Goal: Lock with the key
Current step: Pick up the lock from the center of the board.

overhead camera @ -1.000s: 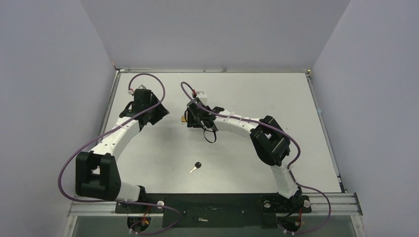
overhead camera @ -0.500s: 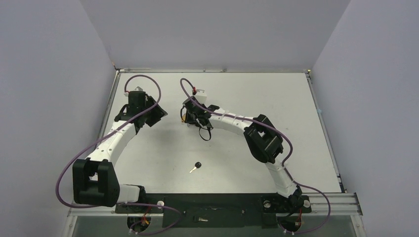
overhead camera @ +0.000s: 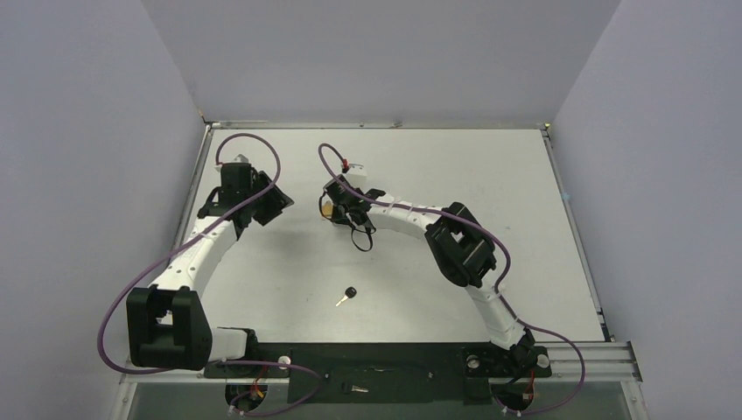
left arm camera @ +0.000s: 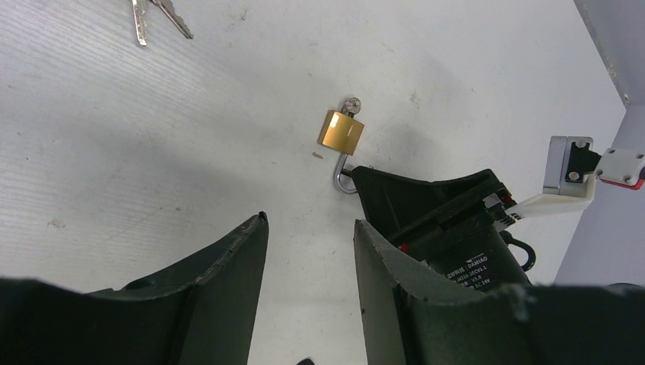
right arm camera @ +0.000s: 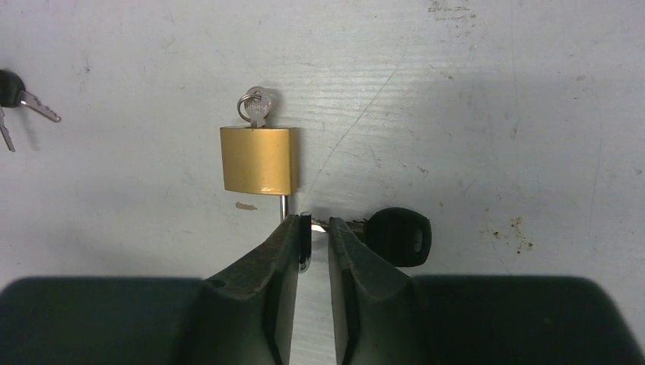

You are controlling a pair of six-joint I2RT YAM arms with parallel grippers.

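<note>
A brass padlock (right arm camera: 258, 160) lies on the white table with a small silver key (right arm camera: 255, 105) in its keyhole and its shackle (right arm camera: 283, 205) pulled out. My right gripper (right arm camera: 318, 220) is nearly shut. The shackle's end sits between the jaws, against the left finger (right arm camera: 285, 251). A black-headed key (right arm camera: 395, 236) lies just right of the fingertips, its blade reaching between them. My left gripper (left arm camera: 309, 220) is open and empty, short of the padlock (left arm camera: 341, 131). From above, the padlock (overhead camera: 325, 210) lies between the left gripper (overhead camera: 278, 199) and the right gripper (overhead camera: 334, 206).
A loose black-headed key (overhead camera: 347, 295) lies in the middle of the table, nearer the arm bases. More keys show at the top left of the left wrist view (left arm camera: 156, 15) and at the left edge of the right wrist view (right arm camera: 15, 90). The table (overhead camera: 490, 175) has walls on three sides.
My left arm has drawn back slightly to the left, away from the padlock. My right gripper has shifted slightly left, closer to the padlock. The loose key has not moved.
</note>
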